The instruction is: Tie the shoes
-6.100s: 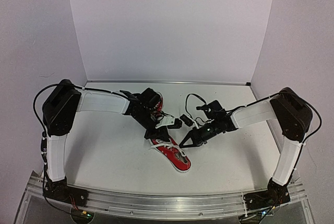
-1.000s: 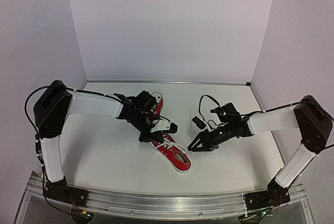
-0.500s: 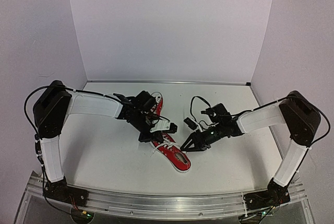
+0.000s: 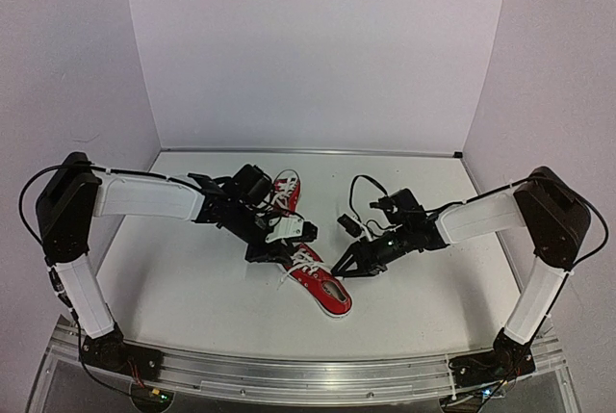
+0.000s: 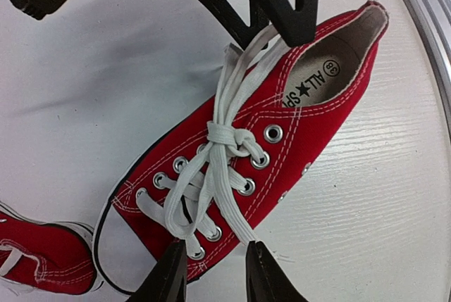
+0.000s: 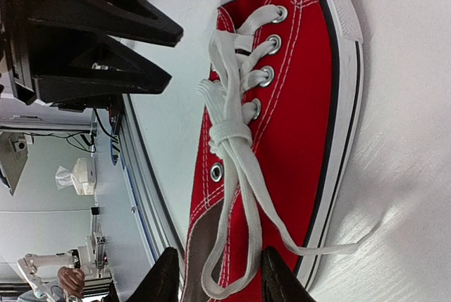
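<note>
One of the red shoes (image 4: 327, 290) lies near the front, its white laces drawn into a knot (image 5: 229, 136) over the eyelets. My left gripper (image 5: 215, 277) is open at the toe end, where a lace loop (image 5: 177, 212) and a single strand run down between its fingers. From the heel end, my right gripper (image 6: 224, 281) stands open around the other lace loop (image 6: 236, 246), and a loose lace end (image 6: 338, 249) trails over the sole. In the top view the left gripper (image 4: 272, 252) and right gripper (image 4: 344, 269) flank this shoe. The other red shoe (image 4: 287, 192) lies behind the left arm.
The white table (image 4: 192, 278) is walled on three sides. A metal rail (image 4: 289, 370) runs along the near edge, close to the shoe's heel. A black cable (image 4: 358, 187) loops above the right wrist. A part of the second shoe (image 5: 42, 260) shows beside the left fingers.
My left gripper has opened and let go of the lace, and the left arm has swung further left. The right gripper moved in toward the shoe's heel.
</note>
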